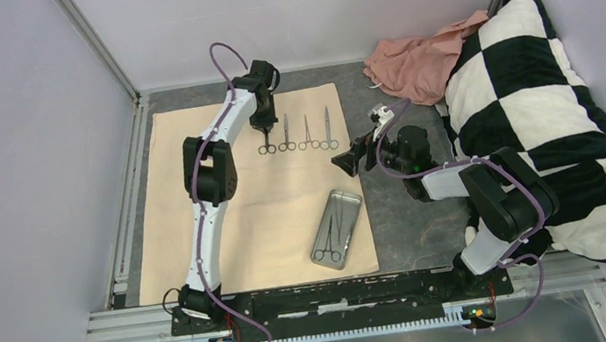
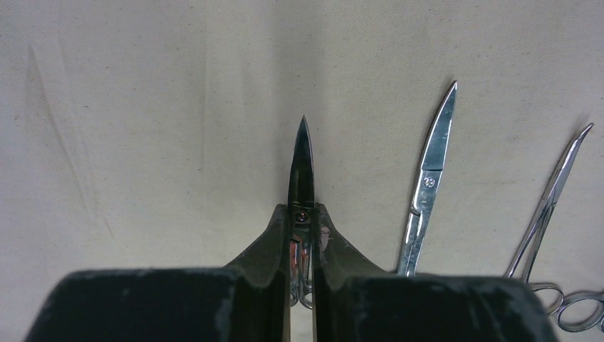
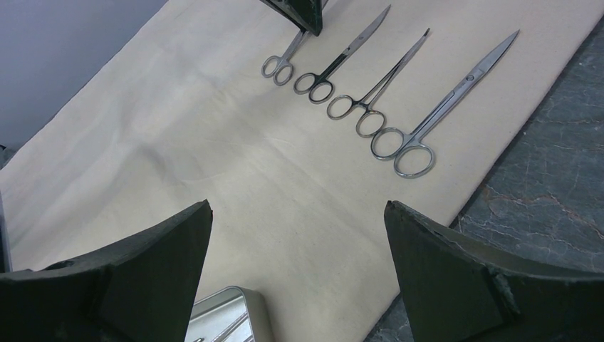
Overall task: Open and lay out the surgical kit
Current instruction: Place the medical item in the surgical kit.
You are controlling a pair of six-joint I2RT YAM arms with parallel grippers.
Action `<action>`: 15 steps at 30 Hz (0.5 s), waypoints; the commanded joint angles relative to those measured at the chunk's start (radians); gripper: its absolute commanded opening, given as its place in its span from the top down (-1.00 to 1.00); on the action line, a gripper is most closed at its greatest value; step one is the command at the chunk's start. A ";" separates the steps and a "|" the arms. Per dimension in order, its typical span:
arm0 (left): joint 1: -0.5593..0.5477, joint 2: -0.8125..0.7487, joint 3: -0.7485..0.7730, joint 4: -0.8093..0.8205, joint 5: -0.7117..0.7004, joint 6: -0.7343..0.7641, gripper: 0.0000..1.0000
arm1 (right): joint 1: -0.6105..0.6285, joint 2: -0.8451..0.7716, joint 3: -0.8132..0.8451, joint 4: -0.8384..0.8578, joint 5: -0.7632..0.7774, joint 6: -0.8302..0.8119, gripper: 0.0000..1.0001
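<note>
The surgical kit's beige cloth [image 1: 224, 199] lies spread flat on the table. Along its far part, slim silver instruments lie in a row. My left gripper [image 1: 264, 128] [image 2: 302, 214] is shut on the leftmost scissors [image 2: 302, 160] [image 3: 280, 65], blade pointing away, low over the cloth. Beside it lie a second pair of scissors [image 1: 286, 133] [image 2: 429, 182], forceps [image 1: 307, 132] [image 2: 552, 196] and long scissors [image 1: 327, 128] [image 3: 441, 107]. The steel tray [image 1: 348, 205] [image 3: 251, 306] rests near the cloth's right front with instruments inside. My right gripper [image 1: 349, 160] [image 3: 297, 206] hangs open and empty over the cloth's right edge.
A crumpled pink cloth [image 1: 414, 63] lies at the back right. A black-and-white checkered pillow [image 1: 538, 105] fills the right side. Dark table surface [image 1: 402, 211] shows between cloth and pillow. Metal frame rails border the left and near edges.
</note>
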 commanded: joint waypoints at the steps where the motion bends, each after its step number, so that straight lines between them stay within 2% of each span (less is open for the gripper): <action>1: 0.003 0.025 0.039 0.028 -0.016 -0.037 0.96 | -0.003 0.011 0.038 0.052 -0.020 0.012 -0.96; 15: 0.004 0.045 0.040 0.074 -0.011 -0.030 0.96 | -0.003 0.025 0.046 0.061 -0.035 0.025 -0.96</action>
